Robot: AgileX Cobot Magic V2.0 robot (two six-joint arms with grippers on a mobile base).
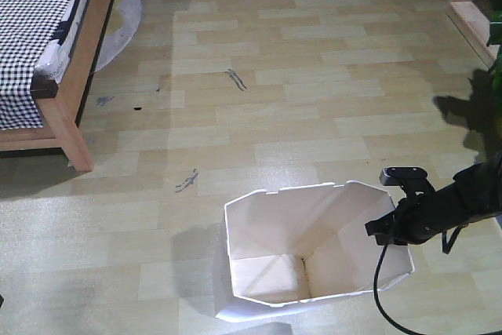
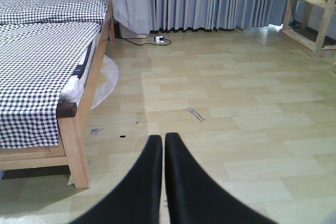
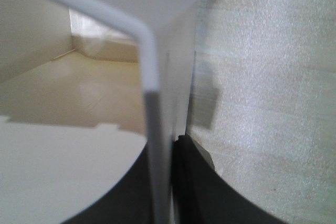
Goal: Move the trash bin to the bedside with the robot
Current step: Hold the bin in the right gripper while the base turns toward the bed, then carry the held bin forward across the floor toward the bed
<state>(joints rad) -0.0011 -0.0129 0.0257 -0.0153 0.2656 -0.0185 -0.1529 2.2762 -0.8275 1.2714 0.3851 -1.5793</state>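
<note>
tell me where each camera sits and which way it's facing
Exterior front-facing: high, looking down at the floor, trash bin and bed; right gripper shows at the bin's rim.
Left wrist: low, facing the curtain across the floor; shut left gripper shows.
Right wrist: at the bin's rim, looking inside; right gripper's fingers straddle its wall.
Front and left wrist share the bed and floor.

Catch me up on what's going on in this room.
The robot's right gripper is shut on the rim of the white trash bin, with the rim's edge pinched between its fingers. The bin stands on the wooden floor, well apart from the bed, which sits off to the far left in the front view. The left gripper is shut, holds nothing, and points toward the curtain. The bin is not yet at the bedside.
</note>
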